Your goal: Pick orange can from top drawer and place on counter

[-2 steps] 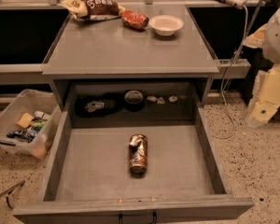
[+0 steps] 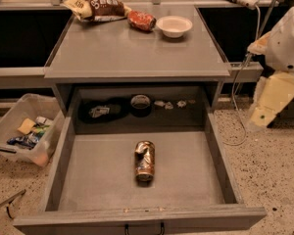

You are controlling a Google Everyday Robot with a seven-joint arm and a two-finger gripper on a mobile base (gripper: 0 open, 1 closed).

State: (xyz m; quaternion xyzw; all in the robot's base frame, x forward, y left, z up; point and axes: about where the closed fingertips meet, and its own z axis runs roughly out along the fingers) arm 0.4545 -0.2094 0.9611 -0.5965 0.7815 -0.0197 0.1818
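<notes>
The orange can [image 2: 145, 161] lies on its side, dented, in the middle of the open top drawer [image 2: 103, 180], its long axis pointing front to back. The drawer is pulled out below the counter [image 2: 132, 50]. My gripper [image 2: 264, 112] hangs on the white arm at the right edge of the view, outside the drawer's right wall and above the floor. It is well to the right of the can and not touching it, and nothing shows in it.
On the counter's back edge lie a brown-and-yellow snack bag [image 2: 95, 6], a shiny red item [image 2: 141, 20] and a white bowl [image 2: 174, 26]. A tape roll [image 2: 140, 103] and small bits sit in the shaded back of the drawer. A clear plastic bin [image 2: 24, 129] stands on the floor at left.
The arm's pale end has shifted slightly left, toward the drawer. The can and drawer have not moved.
</notes>
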